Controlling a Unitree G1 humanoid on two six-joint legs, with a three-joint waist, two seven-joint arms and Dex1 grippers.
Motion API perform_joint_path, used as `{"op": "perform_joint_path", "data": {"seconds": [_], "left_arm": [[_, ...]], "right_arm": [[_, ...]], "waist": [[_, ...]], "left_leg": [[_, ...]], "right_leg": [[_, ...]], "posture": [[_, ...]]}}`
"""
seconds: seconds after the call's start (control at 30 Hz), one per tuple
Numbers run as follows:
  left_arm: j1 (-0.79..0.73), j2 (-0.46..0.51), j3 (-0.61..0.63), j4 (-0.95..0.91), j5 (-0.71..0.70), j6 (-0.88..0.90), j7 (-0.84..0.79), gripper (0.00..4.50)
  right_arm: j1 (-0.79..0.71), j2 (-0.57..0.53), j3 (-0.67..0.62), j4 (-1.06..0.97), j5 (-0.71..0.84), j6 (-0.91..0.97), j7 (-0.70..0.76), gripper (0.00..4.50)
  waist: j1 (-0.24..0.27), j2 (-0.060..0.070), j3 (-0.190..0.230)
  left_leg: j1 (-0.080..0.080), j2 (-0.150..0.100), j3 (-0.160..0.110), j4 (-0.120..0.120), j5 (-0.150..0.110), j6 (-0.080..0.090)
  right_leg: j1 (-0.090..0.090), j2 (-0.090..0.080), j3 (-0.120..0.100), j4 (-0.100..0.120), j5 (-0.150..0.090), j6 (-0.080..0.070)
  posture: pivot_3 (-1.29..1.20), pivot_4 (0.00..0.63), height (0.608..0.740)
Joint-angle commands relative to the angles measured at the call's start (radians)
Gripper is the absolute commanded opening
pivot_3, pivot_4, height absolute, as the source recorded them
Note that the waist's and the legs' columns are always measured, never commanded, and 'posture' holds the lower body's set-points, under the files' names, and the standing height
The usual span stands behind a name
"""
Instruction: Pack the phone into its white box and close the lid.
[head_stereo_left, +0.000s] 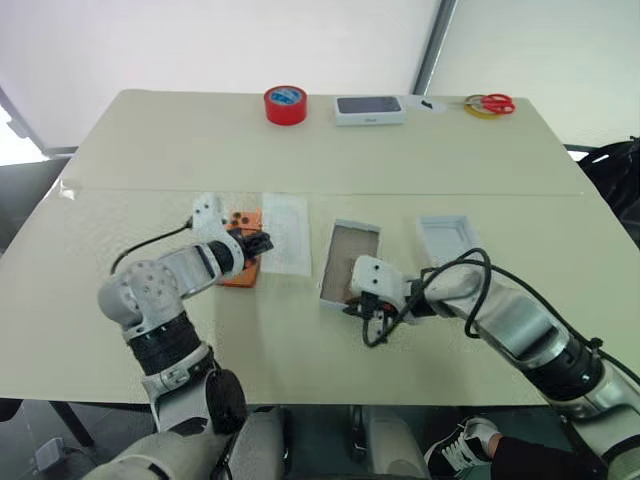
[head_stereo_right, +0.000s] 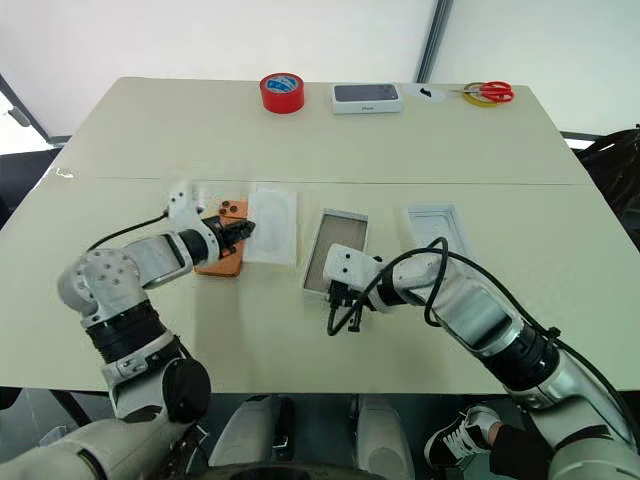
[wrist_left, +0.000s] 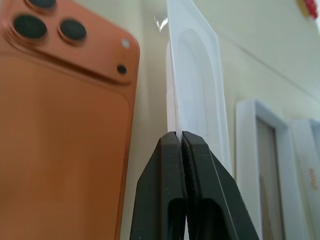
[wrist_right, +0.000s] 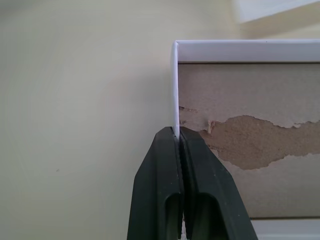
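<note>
Packing has barely begun: the flat orange smartphone (head_stereo_left: 243, 262) lies on the table beside the left gripper (wrist_left: 181, 137), which is pinching the flat white insert (wrist_left: 200, 90), while the right gripper (wrist_right: 176, 131) clamps the shallow white cardboard tray's (head_stereo_left: 348, 262) wall, the white lid (head_stereo_left: 446, 238) off.

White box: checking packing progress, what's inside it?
Nothing is packed in the white box; its grey-brown floor shows. The right gripper hides part of one wall; the phone lies outside.

The insert (wrist_left: 197, 100) is just beside the phone (head_stereo_left: 243, 262), held by the left gripper (head_stereo_left: 262, 242). Bare table (head_stereo_left: 300, 350) is lying open below the right gripper (head_stereo_left: 362, 306), pinching the white box (head_stereo_left: 349, 261).
</note>
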Motion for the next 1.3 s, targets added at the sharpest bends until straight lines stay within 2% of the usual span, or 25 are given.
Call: {"op": "perform_joint_path", "data": {"seconds": [0.03,0.17,0.27,0.4,0.5,0.67,0.83,1.0,1.3], "left_arm": [[-0.031,0.026,0.066,-0.049,-0.031,0.021,-0.025,0.0],[-0.036,0.052,0.117,-0.072,-0.054,0.05,-0.047,0.0],[-0.023,0.057,0.12,-0.091,-0.079,0.052,-0.05,0.0],[0.005,0.033,0.089,-0.121,-0.125,0.052,-0.038,0.0],[0.033,-0.007,0.036,-0.148,-0.164,0.052,-0.023,0.0],[0.077,-0.115,-0.051,-0.182,-0.198,0.052,0.03,0.0],[0.113,-0.196,-0.128,-0.187,-0.203,0.052,0.091,0.0],[0.144,-0.213,-0.191,-0.18,-0.211,0.052,0.127,0.0],[0.189,-0.183,-0.251,-0.186,-0.275,0.052,0.155,0.0]], "right_arm": [[0.004,0.009,0.013,-0.038,-0.02,-0.08,0.042,0.04],[-0.014,0.058,0.035,0.016,-0.05,-0.072,0.039,0.04],[-0.037,0.105,0.023,0.049,-0.049,-0.057,0.039,0.85],[-0.034,0.092,-0.013,0.031,-0.05,-0.11,0.066,2.82],[-0.018,0.055,-0.096,0.043,-0.045,-0.156,0.064,4.38],[0.042,-0.053,-0.259,0.077,-0.013,-0.188,0.089,4.38],[0.074,-0.08,-0.347,0.121,-0.02,-0.206,0.075,4.38],[0.083,-0.071,-0.362,0.126,-0.026,-0.218,0.066,4.38],[0.068,-0.039,-0.34,0.157,-0.049,-0.242,0.049,4.38]], "waist": [[-0.001,0.0,0.0],[-0.002,-0.001,0.0],[0.0,-0.001,0.0],[0.002,-0.001,0.0],[0.003,-0.001,0.001],[0.003,-0.002,0.001],[-0.001,-0.002,0.001],[0.002,-0.002,0.001],[0.002,-0.002,0.001]], "left_leg": [[0.0,0.0,0.0,0.0,0.0,0.0],[0.0,0.0,0.0,0.0,0.001,-0.001],[0.0,0.0,0.0,0.0,0.001,-0.002],[0.0,0.001,-0.001,0.0,0.001,-0.002],[0.0,0.0,-0.001,0.0,0.001,-0.002],[0.0,0.0,-0.001,0.0,0.001,-0.002],[0.001,0.0,0.0,0.0,0.001,-0.002],[0.001,0.0,-0.001,-0.001,0.001,-0.002],[0.0,0.0,-0.001,-0.001,0.001,-0.002]], "right_leg": [[0.0,0.0,0.0,0.0,0.0,0.0],[0.0,0.0,0.0,0.0,0.0,0.0],[0.0,0.0,0.0,0.0,0.0,0.0],[0.0,-0.001,0.0,0.0,0.0,0.0],[0.0,-0.002,0.0,0.0,0.0,0.0],[0.001,-0.002,0.0,-0.001,-0.002,-0.003],[0.001,0.0,0.0,-0.001,-0.002,-0.003],[0.001,0.001,0.0,0.0,-0.002,-0.003],[0.001,0.0,0.0,-0.001,-0.002,-0.003]], "posture": [[0.0,0.15,0.73],[0.0,0.15,0.73],[0.0,0.15,0.73],[0.0,0.15,0.73],[0.0,0.15,0.73],[0.0,0.15,0.73],[0.0,0.15,0.73],[0.0,0.15,0.73],[0.0,0.15,0.73]]}}
